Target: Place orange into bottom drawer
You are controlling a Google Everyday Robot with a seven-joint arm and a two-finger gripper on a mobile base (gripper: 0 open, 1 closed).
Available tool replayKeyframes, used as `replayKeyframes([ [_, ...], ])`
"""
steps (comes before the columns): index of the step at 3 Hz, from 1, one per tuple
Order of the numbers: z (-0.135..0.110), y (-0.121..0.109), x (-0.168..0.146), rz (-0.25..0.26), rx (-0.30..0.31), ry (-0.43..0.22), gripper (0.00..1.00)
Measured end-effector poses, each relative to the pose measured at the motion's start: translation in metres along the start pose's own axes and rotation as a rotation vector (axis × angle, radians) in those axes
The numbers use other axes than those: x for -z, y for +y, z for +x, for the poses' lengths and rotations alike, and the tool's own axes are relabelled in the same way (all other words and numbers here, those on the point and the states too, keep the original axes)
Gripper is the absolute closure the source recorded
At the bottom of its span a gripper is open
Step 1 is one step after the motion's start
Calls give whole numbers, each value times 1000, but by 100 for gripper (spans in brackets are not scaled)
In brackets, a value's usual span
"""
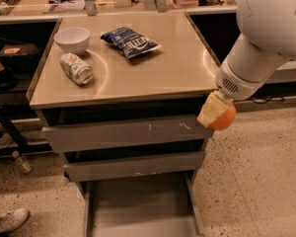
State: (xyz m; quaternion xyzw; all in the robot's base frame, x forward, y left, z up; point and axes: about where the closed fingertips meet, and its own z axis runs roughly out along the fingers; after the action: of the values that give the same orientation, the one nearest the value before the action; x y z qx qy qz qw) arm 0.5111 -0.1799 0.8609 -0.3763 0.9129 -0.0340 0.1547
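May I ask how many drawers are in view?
3: the top drawer under the tabletop, the middle drawer beneath it, the bottom drawer pulled open. The gripper holds the orange beside the top drawer.
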Motion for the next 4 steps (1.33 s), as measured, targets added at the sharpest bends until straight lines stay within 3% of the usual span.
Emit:
replayKeyframes([
  [1, 5, 2, -5, -7, 1, 13, 100],
  [2, 20, 13, -28, -64, -33, 30, 100],
  [4, 69, 81, -168, -295, -167, 120, 100],
])
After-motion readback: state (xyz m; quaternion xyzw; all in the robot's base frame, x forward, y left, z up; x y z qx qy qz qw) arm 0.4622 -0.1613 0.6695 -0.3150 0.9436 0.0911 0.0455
